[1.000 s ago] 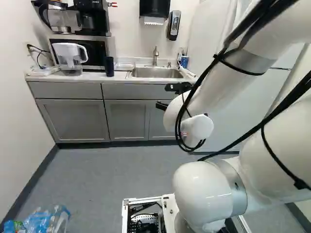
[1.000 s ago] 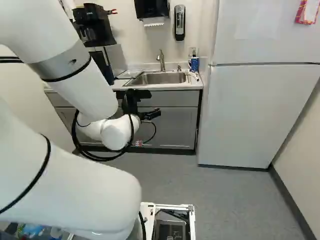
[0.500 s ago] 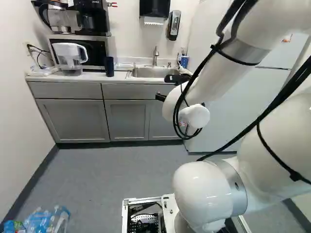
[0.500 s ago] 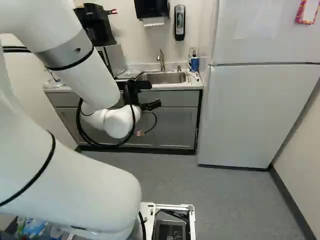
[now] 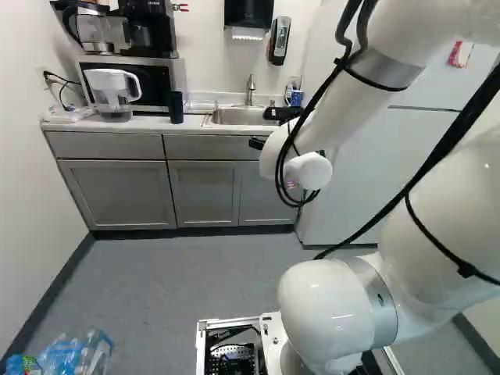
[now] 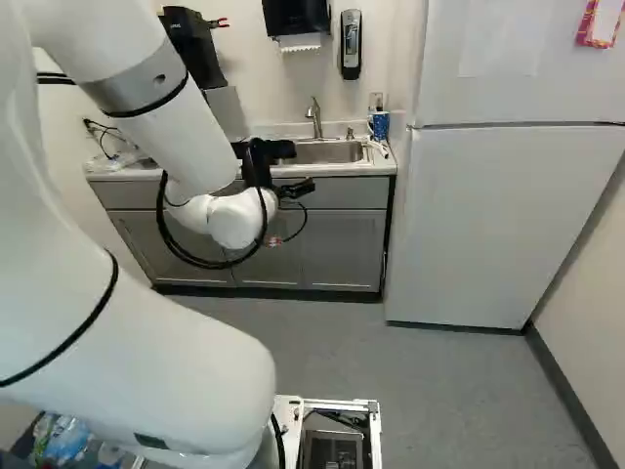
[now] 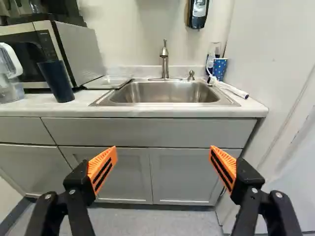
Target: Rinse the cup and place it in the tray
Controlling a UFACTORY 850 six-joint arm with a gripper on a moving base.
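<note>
Refrigerator (image 6: 498, 225), at the right of the right base view, bounds my workspace. Grey cabinets (image 5: 113, 191) carry a pale counter (image 5: 148, 125). My white arm (image 6: 161, 122) reaches toward them, hiding the navy cup in the right base view. Microwave (image 7: 81, 51) stands behind and beside that cup; the sink (image 7: 165, 92) lies ahead of my gripper, below its faucet (image 7: 165, 59).

Gripper (image 7: 163, 148): fingers spread wide apart, nothing between them, in front of the cabinets. Clear tray (image 7: 112, 82): on the counter, between the navy cup and the sink.

Navy cup (image 7: 58, 81), which I judge to be the one meant: upright on the counter, ahead of my gripper and off to its left, outside the span of the fingers. Principal relation: its long axis is vertical, while my fingers face each other from side to side. That alignment should suit a grasp across its walls; I judge that the approach needs leftward travel, some lift and then a forward reach, taking care not to clip the tray. A smaller dotted cup (image 7: 220, 68) stands past the sink's right end.
</note>
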